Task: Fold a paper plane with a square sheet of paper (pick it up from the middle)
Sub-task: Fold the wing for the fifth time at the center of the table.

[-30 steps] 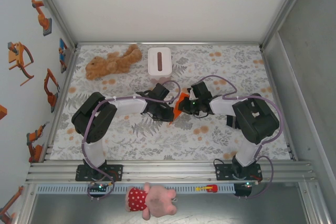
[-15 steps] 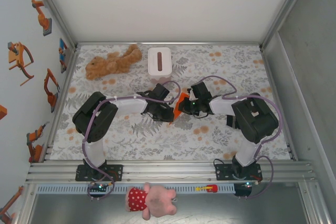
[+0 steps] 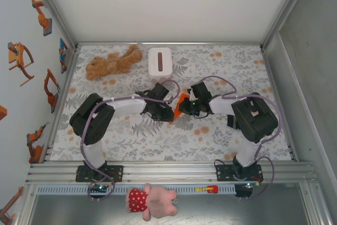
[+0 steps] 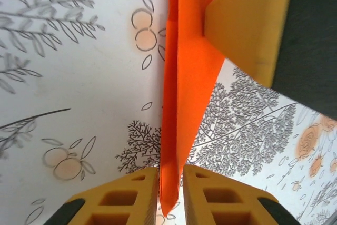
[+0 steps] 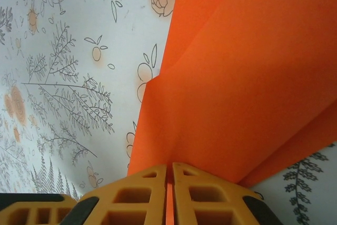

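Top external shows the sheet of paper (image 3: 182,100), already partly folded, held up off the worktop (image 3: 131,135) on the arms' side of the white tissue box (image 3: 159,61) and a touch to its right, with both arms meeting at it. In the left wrist view we see the left fingers (image 4: 121,196) almost closed, with only the lower tip of the folded orange strip loose between them. In the right wrist view the right fingers (image 5: 142,193) are closed tight on a folded edge. We judge the risks to be these: the left fingers do not grip the tip, so a small tug from the right could pull it away; if the two arms both grip and draw apart, the thin paper may tear along a crease; and any twist between them would skew the fold.
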Tool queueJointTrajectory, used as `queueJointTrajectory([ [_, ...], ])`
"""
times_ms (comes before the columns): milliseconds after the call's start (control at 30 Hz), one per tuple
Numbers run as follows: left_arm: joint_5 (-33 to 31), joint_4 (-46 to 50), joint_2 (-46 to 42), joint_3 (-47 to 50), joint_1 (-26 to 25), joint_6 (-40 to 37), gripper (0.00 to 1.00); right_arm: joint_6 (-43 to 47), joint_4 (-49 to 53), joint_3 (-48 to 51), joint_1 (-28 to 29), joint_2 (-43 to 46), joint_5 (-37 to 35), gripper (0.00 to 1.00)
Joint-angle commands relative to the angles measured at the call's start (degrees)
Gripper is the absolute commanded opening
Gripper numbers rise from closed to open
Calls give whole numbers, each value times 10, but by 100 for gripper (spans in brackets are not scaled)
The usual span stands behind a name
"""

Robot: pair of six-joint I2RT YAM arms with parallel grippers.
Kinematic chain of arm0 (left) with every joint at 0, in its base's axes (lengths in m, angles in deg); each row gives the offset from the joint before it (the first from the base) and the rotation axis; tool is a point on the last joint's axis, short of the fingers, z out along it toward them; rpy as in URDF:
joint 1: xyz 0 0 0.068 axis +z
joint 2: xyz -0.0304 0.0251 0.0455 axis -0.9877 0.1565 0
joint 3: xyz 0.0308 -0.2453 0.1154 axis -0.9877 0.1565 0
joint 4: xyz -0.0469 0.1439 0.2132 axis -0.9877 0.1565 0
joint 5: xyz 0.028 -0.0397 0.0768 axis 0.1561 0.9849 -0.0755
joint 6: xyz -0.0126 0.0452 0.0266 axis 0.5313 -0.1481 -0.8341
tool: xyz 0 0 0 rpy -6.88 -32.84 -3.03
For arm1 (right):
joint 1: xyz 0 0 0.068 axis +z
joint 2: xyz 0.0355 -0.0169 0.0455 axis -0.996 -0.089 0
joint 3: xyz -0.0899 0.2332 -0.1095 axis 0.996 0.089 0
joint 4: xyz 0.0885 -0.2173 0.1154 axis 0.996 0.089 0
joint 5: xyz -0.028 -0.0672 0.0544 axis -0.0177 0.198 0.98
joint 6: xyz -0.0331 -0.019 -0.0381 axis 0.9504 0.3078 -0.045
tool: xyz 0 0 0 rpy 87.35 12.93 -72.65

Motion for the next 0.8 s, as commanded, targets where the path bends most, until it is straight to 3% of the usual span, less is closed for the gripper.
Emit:
queueJointTrajectory([
  [0, -30, 13, -39, -2, -3, 15, 21, 2, 32, -8, -5, -15, -24, 11],
  [133, -36, -3, -43, -5, -12, 15, 17, 1, 38, -10, -5, -16, -26, 11],
  [367, 13, -41, -5, -9, -14, 28, 10, -1, 46, -13, -5, -18, -28, 10],
  [767, 37, -53, 51, -44, -11, 31, 9, -2, 52, -12, -4, -19, -28, 10],
])
